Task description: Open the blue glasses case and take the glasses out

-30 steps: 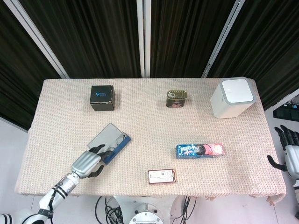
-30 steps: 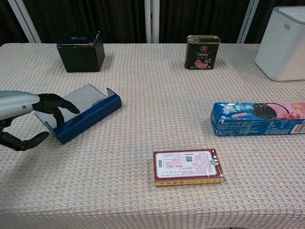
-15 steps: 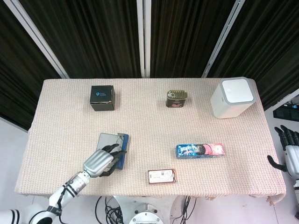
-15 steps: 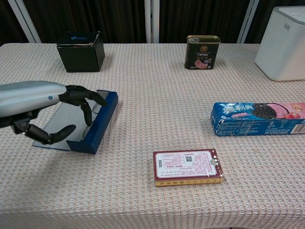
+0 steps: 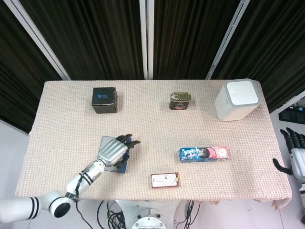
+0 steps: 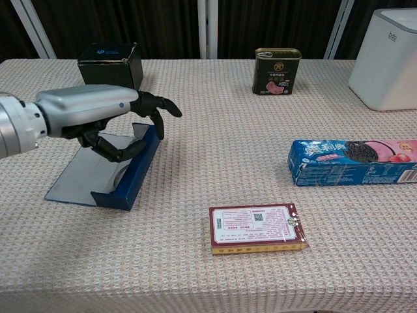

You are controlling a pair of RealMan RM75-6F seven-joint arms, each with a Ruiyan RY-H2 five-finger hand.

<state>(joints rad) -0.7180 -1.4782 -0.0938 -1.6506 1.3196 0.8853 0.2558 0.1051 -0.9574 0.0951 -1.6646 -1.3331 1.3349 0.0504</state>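
The blue glasses case lies at the front left of the table, with a flat grey panel beside its blue wall. In the head view the case is mostly hidden under my left hand. That hand hovers over the far end of the case, its dark fingers spread and reaching past the blue wall, the thumb curled down toward the inside. It holds nothing that I can see. No glasses show. My right hand hangs off the table's right edge, fingers apart and empty.
A black box stands at the back left, a tin can at the back middle, a white appliance at the back right. A cookie pack lies right of centre, and a small printed box near the front edge.
The case swung round from a slanted lie to pointing nearly away from me, then stayed put. My left hand rose and moved forward and right over the case. The right hand has not moved.
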